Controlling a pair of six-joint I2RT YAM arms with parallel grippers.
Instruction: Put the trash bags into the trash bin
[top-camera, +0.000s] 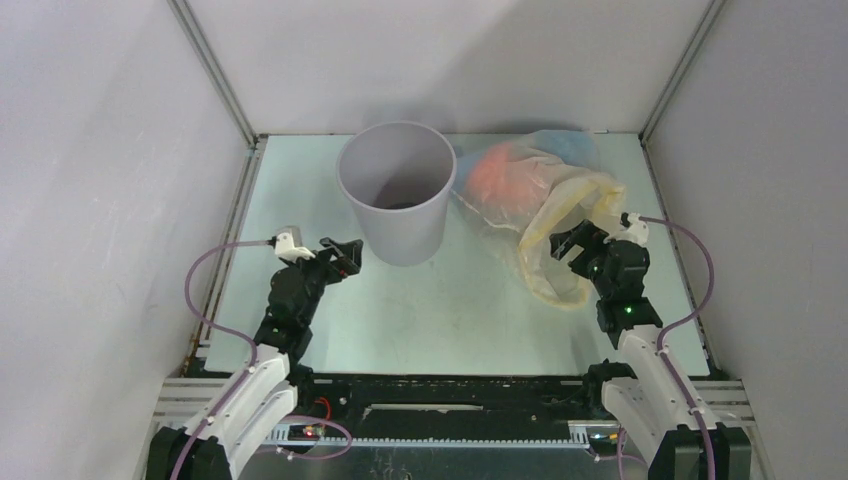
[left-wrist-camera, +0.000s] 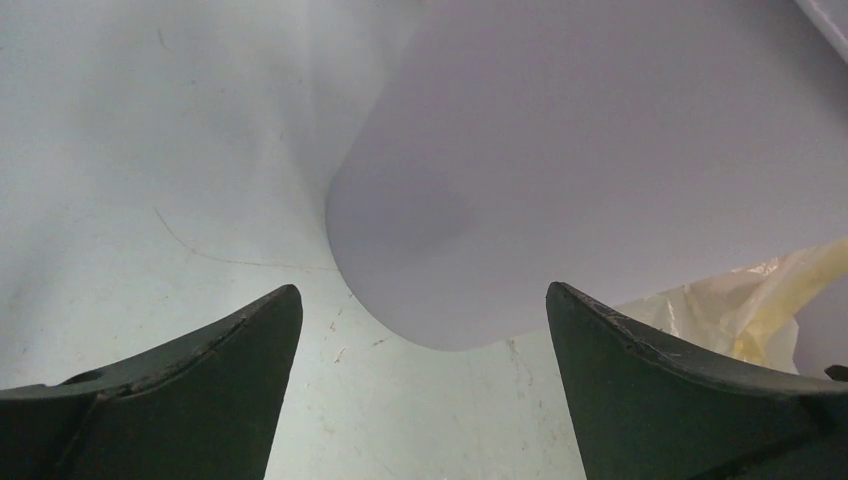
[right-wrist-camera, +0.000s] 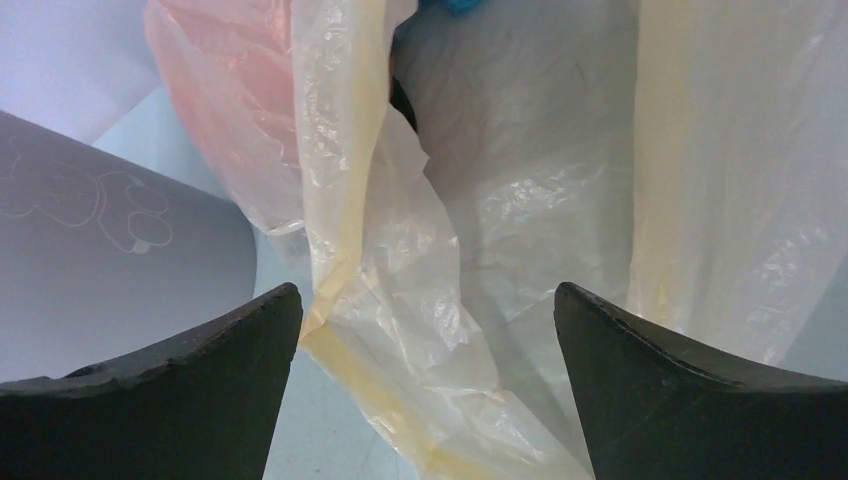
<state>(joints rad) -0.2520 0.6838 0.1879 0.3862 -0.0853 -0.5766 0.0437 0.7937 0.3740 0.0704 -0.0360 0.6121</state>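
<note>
- Crumpled heap of thin translucent plastic trash bags (top-camera: 520, 185) (red-pink, pale yellow, light blue) lies on the table, just right of the round light-grey plastic trash bin (top-camera: 400, 235) and outside it.
- Nearer: right gripper (top-camera: 568, 245); the yellow fold runs straight ahead between its jaws.
- Jaws wide apart, nothing gripped.
- The left gripper (top-camera: 347, 255) faces the bin wall, likewise apart and empty.

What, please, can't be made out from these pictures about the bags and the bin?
- Most of the blue bag: top view, covered by the yellow bag; right wrist view, cut off by the top edge.
- Rim of the trash bin: left wrist view, cut off by the top edge.
- Contact between the right gripper and the yellow bag: top view, too small.
</note>
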